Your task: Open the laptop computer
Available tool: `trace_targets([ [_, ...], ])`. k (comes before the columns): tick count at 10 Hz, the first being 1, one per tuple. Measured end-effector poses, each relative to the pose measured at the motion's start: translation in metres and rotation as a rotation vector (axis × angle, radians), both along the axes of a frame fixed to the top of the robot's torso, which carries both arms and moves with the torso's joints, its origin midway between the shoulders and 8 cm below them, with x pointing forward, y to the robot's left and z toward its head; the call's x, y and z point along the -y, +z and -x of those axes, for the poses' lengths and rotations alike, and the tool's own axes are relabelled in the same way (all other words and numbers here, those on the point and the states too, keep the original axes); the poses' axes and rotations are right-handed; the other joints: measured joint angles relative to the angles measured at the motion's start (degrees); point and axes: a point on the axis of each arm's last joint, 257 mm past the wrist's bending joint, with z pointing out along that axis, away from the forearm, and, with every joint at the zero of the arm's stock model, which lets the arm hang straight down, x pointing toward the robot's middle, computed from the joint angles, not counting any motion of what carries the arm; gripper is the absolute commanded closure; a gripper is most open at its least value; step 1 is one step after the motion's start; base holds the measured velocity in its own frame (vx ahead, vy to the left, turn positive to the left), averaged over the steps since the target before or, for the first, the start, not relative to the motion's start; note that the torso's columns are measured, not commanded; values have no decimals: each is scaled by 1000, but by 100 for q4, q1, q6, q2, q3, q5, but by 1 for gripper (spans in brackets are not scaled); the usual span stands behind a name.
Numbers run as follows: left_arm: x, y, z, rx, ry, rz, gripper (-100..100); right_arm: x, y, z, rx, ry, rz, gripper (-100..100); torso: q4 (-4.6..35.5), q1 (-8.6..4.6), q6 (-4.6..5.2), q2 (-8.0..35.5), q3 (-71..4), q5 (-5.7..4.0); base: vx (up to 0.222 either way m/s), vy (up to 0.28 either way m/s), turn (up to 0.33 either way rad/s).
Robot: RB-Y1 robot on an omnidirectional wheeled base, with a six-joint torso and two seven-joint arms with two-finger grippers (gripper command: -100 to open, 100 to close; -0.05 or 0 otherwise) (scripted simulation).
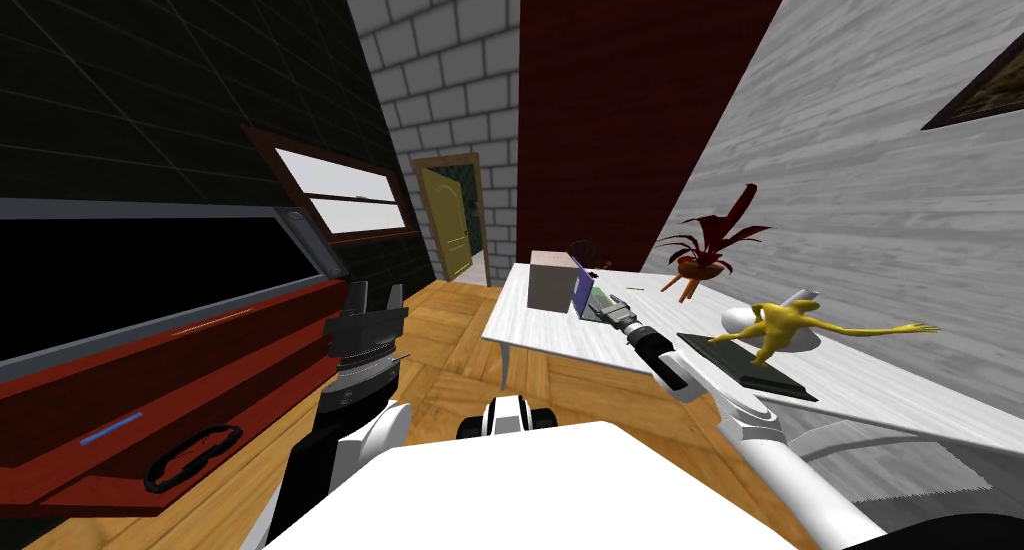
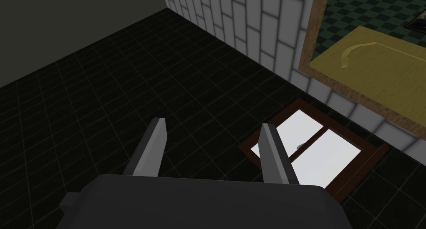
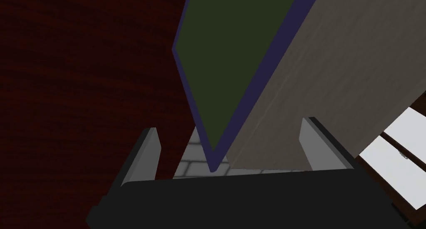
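Our right claw [image 3: 229, 128] is spread apart. The laptop [image 3: 233, 51] on the white table [image 1: 560, 344] has its purple-edged screen raised between the fingers, with a free gap on one side. A grey box [image 3: 333, 72] crowds the other side. Our left claw [image 2: 212, 133], also spread, hangs well apart.

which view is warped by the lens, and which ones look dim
Head view: the wide lens splays the walls to the corners and slants the whole scene, the white table included. Left wrist view: dim around the open left end effector. Right wrist view: dim, the laptop screen dark green beyond the open right end effector.
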Motion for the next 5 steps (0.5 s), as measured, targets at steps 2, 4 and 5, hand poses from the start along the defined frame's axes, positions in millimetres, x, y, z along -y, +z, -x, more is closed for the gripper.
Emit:
trace_targets([
  [2, 0, 0, 0, 0, 0, 0, 0, 21, -2, -2, -16, -45, 76, -100, -1, -2, -1, -1, 0, -1, 41, 192, -6],
  [4, 0, 0, 0, 0, 0, 0, 0, 46, 4, -3, -33, -90, 170, -100, 2, -25, 1, 8, 5, -5, 22, 132, -5],
  [5, 0, 0, 0, 0, 0, 0, 0, 62, 4, -4, -40, -113, 208, -100, 2, -43, 0, 6, 5, -13, 40, 150, 31],
])
